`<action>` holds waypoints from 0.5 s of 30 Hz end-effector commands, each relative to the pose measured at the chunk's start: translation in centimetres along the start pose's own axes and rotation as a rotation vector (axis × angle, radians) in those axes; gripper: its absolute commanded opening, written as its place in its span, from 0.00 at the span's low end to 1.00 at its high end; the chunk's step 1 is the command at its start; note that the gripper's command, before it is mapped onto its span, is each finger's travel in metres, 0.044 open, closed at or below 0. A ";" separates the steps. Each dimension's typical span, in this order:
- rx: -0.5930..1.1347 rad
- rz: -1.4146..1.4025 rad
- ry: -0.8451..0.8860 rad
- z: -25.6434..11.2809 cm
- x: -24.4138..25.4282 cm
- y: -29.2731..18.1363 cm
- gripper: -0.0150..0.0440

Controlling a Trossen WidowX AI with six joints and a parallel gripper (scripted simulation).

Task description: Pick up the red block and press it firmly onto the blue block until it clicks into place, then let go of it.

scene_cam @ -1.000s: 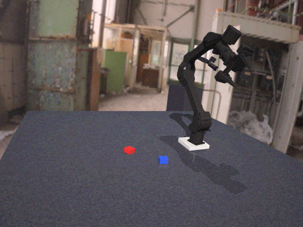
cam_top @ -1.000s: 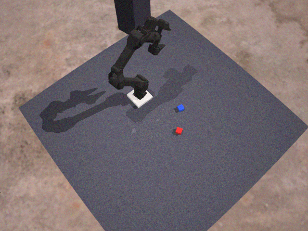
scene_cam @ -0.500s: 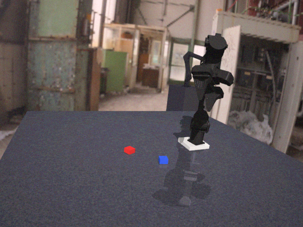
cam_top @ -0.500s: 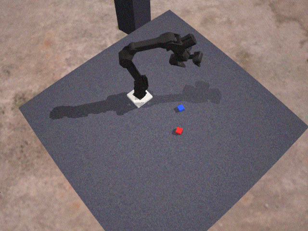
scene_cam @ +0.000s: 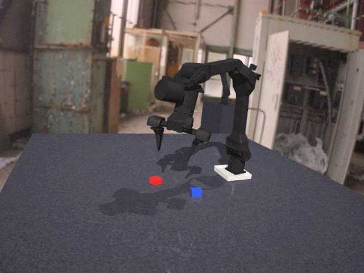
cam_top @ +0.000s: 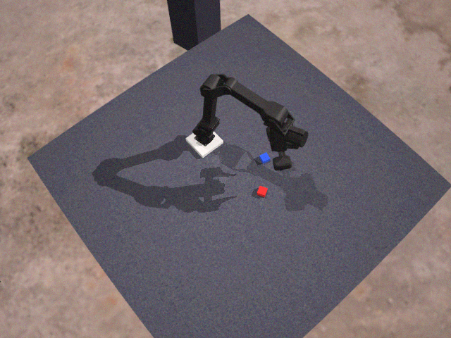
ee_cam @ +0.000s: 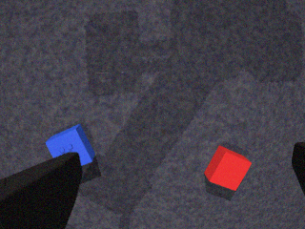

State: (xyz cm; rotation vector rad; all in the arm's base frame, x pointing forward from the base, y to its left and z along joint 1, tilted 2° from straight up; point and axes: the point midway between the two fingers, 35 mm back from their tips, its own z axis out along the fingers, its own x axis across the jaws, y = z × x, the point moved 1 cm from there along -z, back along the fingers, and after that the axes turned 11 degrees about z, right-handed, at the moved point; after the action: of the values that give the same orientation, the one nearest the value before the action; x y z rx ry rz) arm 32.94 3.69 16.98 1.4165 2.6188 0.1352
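Jaws hanging wide open above desk [cam_top: 218, 272] [scene_cam: 88, 235] [ee_cam: 29, 95], room showing underneath. Passage running between red block [cam_top: 262, 191] [scene_cam: 155, 180] [ee_cam: 228, 169] at left and blue block [cam_top: 265, 158] [scene_cam: 195, 192] [ee_cam: 71, 143], an obstacle nearer right. White base plate [cam_top: 202, 153] [scene_cam: 238, 177] blocking far right.

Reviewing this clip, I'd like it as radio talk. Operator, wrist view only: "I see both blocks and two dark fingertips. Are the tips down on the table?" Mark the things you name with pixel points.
Observer: No. The exterior view shows the pincer [cam_top: 278, 154] [scene_cam: 173, 154] [ee_cam: 191, 160] open, its tips hanging above the table [cam_top: 218, 272] [scene_cam: 176, 249] [ee_cam: 267, 110].

Operator: Understood. Which block is nearer the arm's base?

Observer: The blue block [cam_top: 264, 158] [scene_cam: 196, 192] [ee_cam: 71, 144]. The top view shows it closer than the red block [cam_top: 262, 191] [scene_cam: 155, 180] [ee_cam: 229, 169] to the white base plate [cam_top: 203, 154] [scene_cam: 232, 178].
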 end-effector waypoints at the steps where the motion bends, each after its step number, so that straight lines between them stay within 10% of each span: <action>1: 0.089 0.311 0.042 3.3 -4.9 -2.5 1.00; 15: 0.138 0.494 0.074 8.4 -7.3 -5.6 1.00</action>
State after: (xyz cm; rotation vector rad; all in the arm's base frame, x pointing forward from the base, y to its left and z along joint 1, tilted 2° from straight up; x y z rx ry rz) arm 34.29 -5.27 10.95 2.0849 2.3096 0.0837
